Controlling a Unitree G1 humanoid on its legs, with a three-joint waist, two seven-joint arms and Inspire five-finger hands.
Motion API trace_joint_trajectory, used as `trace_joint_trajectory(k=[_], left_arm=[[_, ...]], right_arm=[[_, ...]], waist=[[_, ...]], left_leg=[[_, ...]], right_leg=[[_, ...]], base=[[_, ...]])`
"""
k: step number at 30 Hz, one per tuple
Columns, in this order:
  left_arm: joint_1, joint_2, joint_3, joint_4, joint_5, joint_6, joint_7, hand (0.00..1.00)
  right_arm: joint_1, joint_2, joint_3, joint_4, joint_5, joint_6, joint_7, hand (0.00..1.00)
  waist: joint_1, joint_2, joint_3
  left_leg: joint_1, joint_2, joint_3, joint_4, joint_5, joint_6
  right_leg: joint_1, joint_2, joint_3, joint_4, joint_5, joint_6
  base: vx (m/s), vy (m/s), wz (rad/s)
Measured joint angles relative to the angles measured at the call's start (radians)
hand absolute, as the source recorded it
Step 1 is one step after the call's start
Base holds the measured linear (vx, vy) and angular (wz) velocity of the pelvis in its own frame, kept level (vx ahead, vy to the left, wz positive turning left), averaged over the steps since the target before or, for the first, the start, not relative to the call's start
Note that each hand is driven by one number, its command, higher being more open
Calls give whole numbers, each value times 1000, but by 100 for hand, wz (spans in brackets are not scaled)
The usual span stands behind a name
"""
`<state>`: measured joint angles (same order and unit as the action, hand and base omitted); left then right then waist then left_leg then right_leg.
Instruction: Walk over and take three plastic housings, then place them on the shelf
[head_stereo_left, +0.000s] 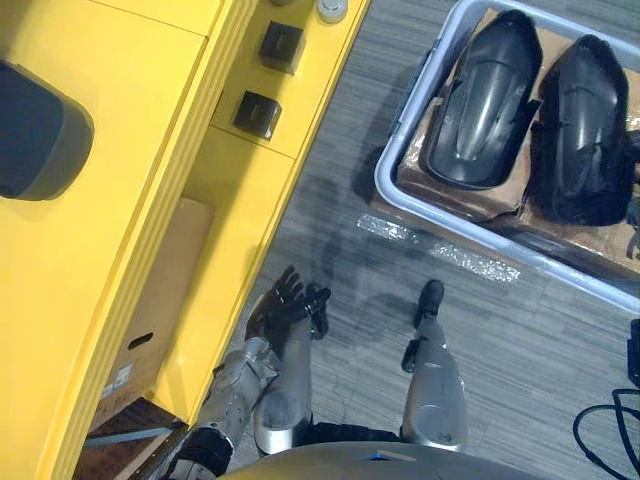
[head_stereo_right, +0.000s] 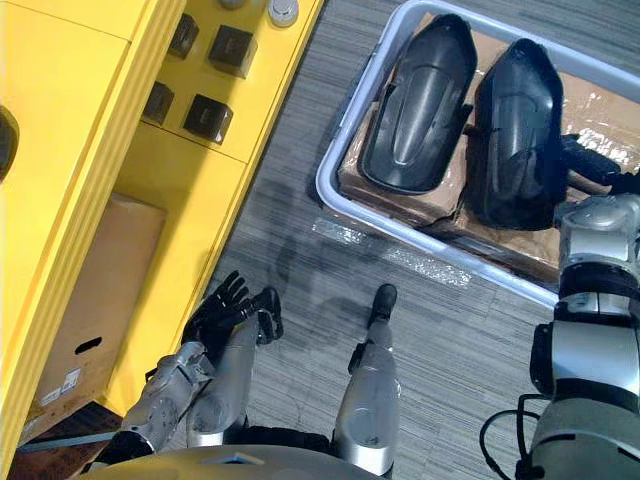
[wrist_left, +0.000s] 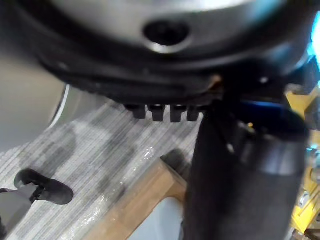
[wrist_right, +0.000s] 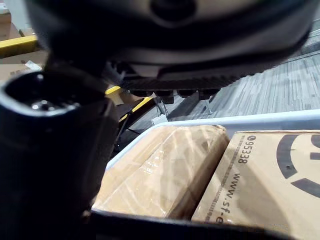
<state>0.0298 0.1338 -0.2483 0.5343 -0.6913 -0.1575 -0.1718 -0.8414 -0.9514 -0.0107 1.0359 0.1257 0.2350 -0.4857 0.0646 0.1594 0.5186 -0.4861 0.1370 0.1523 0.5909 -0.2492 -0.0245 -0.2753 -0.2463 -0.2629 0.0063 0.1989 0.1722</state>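
Underfoot, we see grey striped carpet floor (head_stereo_left: 480, 330) running from the yellow shelf (head_stereo_left: 120, 120) on our left to a pale bin (head_stereo_left: 400, 190) ahead on the right. An open lane of carpet lies between the two. The shelf's long edge runs diagonally beside us, and the bin's near rim sits just beyond a strip of clear tape (head_stereo_left: 440, 250) stuck to the floor. Inside the bin, two dark plastic housings (head_stereo_left: 480, 100) lie side by side on cardboard boxes (wrist_right: 165, 170); one box bears dark print. A brown carton (head_stereo_left: 165, 290) stands in the shelf's lower bay, with a small white label (head_stereo_left: 118, 378) too small for us to read. Our left hand (head_stereo_left: 280, 310) hangs low beside the shelf with its fingers spread, holding nothing. Our right hand (wrist_right: 50, 150) hovers over the bin's right end near the housings, loose and empty. Four dark square blocks (head_stereo_left: 257, 113) rest on the shelf's yellow ledge.
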Motion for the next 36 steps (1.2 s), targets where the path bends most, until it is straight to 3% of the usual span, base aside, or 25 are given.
trace_joint_trajectory(k=[2, 7, 8, 21, 29, 34, 36], left_arm=[[-10, -1, -16, 0, -15, -7, 1, 100], [-14, -1, -29, -4, -27, -17, 8, 100], [-14, -2, -32, -6, -27, -18, 12, 100], [-22, 1, -49, -12, -52, -24, 33, 100], [-7, 0, -49, -16, -51, -16, 31, 100], [31, 10, -11, -44, -49, -13, 26, 100], [56, 42, 16, -67, -49, -12, 24, 100]], right_arm=[[-12, -18, 12, 17, 0, 0, 8, 100], [-30, -20, 61, 31, -3, 1, 67, 100], [-31, -23, 64, 31, -4, -1, 84, 0], [-25, -103, 180, 71, -200, -16, 198, 0], [84, -91, 197, -3, -278, -96, 258, 0], [197, -65, 143, -100, -319, -126, 257, 0], [245, -7, 115, -155, -355, -137, 254, 0]], waist=[[13, 14, 0], [21, 15, -1], [22, 15, -1], [38, 26, -9], [36, 36, -16], [26, 23, -7], [14, -10, 2]], left_leg=[[-16, -6, -9, -1, 6, 0], [-31, -20, -26, -1, 17, 1], [-33, -24, -26, -1, 17, 2], [-55, -27, -53, -2, 39, -5], [-23, -23, -59, -17, 45, -10], [-3, -14, -74, -20, 40, -17], [17, -3, -70, -29, 37, -22]], right_leg=[[-19, -5, -6, 15, -3, -3], [-42, -19, -17, 51, -15, -9], [-48, -26, -22, 64, -19, -8], [-71, -32, -51, 111, -39, -17], [-41, -26, -61, 110, -44, -25], [2, -9, -82, 89, -46, -29], [22, 3, -81, 72, -45, -30]], base=[[-60, -14, 10], [-79, -5, 9], [-83, 12, 8], [-65, -16, 6], [-44, -24, 2], [-22, -11, 6], [-2, -24, -8]])
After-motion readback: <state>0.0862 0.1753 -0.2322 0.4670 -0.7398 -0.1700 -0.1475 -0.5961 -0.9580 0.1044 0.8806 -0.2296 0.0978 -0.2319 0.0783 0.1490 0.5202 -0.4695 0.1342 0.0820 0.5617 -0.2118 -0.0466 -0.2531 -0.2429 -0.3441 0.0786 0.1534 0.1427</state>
